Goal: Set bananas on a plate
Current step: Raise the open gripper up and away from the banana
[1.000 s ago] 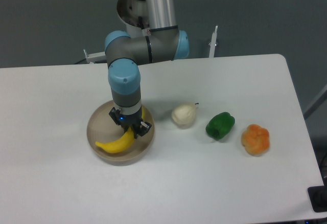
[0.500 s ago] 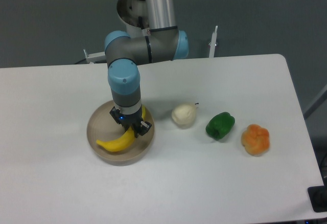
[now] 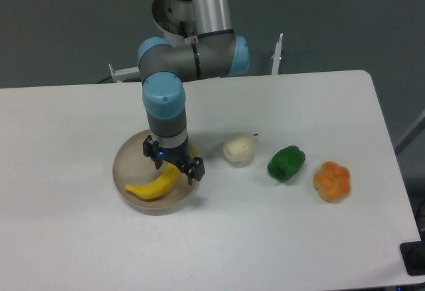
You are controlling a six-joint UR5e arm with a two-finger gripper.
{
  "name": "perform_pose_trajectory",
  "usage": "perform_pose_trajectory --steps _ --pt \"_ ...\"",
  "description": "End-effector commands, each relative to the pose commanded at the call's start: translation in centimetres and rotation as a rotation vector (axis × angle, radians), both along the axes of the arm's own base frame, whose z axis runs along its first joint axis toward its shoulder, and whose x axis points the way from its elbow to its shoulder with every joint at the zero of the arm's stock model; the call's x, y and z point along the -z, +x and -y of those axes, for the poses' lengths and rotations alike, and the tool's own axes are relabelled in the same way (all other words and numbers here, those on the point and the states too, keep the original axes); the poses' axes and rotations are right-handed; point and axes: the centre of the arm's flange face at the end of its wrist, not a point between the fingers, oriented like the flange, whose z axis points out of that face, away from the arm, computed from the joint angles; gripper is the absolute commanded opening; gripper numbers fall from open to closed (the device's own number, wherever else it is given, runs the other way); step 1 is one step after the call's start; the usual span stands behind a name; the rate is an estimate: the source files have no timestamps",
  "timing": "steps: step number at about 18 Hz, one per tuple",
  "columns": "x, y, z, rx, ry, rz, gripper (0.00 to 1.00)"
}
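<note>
While pointing straight down, tool straddles banana on plate.

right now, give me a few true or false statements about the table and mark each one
1. The banana lies inside the plate. True.
2. The gripper hangs over the green pepper. False: it is over the plate, at the banana's right end.
3. The orange fruit is the rightmost item on the table. True.
4. The cream-white fruit sits on the plate. False: it rests on the table just right of the plate.
5. The green pepper lies between the cream-white fruit and the orange fruit. True.
6. The gripper is shut tight on the banana. False: its fingers stand apart on either side of the banana's end.
</note>
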Motion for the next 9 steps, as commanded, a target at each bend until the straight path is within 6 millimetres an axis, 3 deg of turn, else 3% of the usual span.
perform_pose_trajectory --steps 6,8,9 --pt "-3.7 -3.3 -1.7 -0.02 0.074 -0.043 1.0" --pt "-4.7 -5.3 -1.5 -0.02 0.088 -0.061 1.0" --pt "-5.2 -7.4 -0.9 -0.003 0.089 -0.078 1.0"
